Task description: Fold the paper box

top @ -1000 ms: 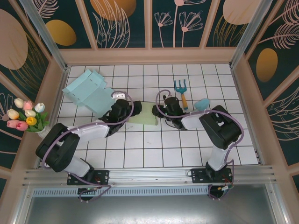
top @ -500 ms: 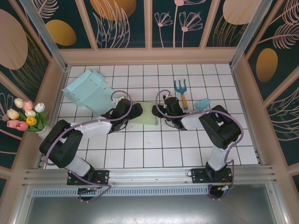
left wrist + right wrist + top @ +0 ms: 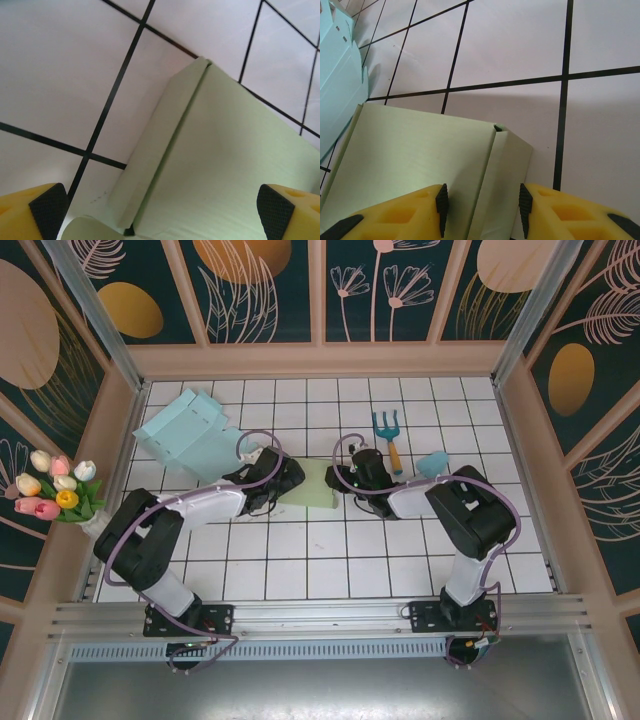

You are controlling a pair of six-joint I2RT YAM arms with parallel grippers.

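Folding progress: judged well along but unfinished.
Blue carton point(image 3: 188, 433): lies unfolded at 10 o'clock on the tabletop point(image 3: 330, 560), untouched.
Left tool point(image 3: 160, 209): spread wide at the 9 o'clock edge of the box, with nothing held.
Green paper box point(image 3: 316, 483): set at the tabletop centre between both tools; a flat top and creased side walls are seen.
Right tool point(image 3: 482, 205): narrowly parted astride the 3 o'clock end wall; whether that wall is pinched cannot be told.
Work left: end walls are judged still to be tucked and pressed.
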